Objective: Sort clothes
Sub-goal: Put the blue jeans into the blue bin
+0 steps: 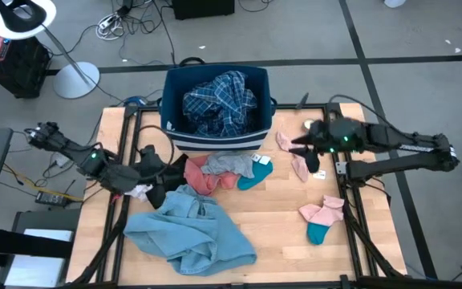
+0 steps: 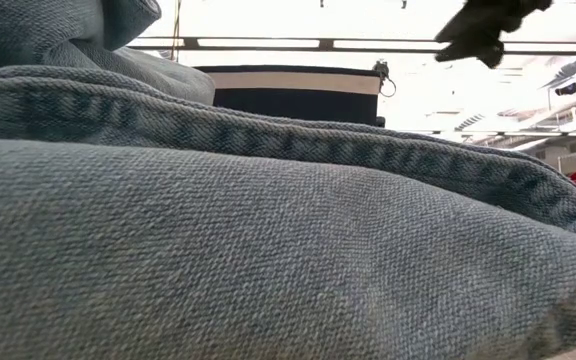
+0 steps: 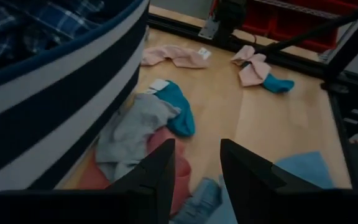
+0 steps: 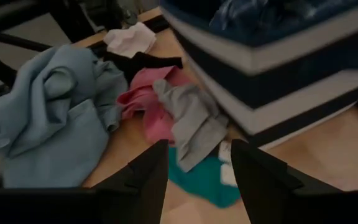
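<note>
A blue plaid shirt (image 1: 219,100) lies in the navy striped bin (image 1: 215,143) at the table's far middle. In front of the bin lie a coral-pink item (image 1: 201,178), a grey item (image 1: 227,164), a teal sock (image 1: 257,173), a black item (image 1: 157,193) and a white item (image 1: 140,191). A large light-blue piece (image 1: 191,231) is spread near the front edge. A pink sock (image 1: 297,163) and a pink-and-teal sock pair (image 1: 322,217) lie to the right. My left gripper (image 3: 197,146) hangs open above the pile's left end. My right gripper (image 4: 197,149) hangs open above the pink sock.
The bin's striped wall (image 3: 61,106) stands close beside both grippers. Black frame rails (image 1: 351,217) run along the table's left and right sides. The light-blue piece (image 2: 268,230) fills most of the low view. Bare wood (image 1: 271,217) shows between the pile and the sock pair.
</note>
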`<act>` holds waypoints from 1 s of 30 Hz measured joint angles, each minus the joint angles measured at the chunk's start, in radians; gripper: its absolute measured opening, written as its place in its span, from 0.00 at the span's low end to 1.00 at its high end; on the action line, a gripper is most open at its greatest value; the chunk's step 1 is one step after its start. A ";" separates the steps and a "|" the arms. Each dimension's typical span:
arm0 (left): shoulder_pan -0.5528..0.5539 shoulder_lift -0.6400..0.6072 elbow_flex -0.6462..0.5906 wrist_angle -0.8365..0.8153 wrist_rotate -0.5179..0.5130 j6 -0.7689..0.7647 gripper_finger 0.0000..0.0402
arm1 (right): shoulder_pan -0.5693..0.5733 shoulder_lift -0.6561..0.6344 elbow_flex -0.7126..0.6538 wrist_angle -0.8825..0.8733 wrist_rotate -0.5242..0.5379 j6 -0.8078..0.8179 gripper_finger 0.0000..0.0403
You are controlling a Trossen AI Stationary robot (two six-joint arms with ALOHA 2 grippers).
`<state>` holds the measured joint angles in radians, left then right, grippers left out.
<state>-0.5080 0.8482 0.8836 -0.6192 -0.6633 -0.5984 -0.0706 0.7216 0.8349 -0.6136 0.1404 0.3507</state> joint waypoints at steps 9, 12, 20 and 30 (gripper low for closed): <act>-0.126 0.097 0.049 -0.146 -0.002 -0.175 0.33 | 0.261 -0.049 -0.181 0.130 0.141 0.174 0.44; -0.147 0.138 0.085 -0.233 0.050 -0.243 0.33 | 0.331 -0.021 -0.197 0.170 0.212 0.197 0.44; -0.156 0.182 0.132 -0.315 0.196 -0.298 0.33 | 0.442 0.084 -0.198 0.300 0.352 0.197 0.44; -0.152 0.182 0.128 -0.316 0.220 -0.328 0.33 | 0.464 0.162 -0.198 0.332 0.363 0.196 0.44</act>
<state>-0.6598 1.0298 1.0120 -0.9348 -0.4433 -0.9263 0.3935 0.8836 0.6373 -0.2813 0.5030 0.5468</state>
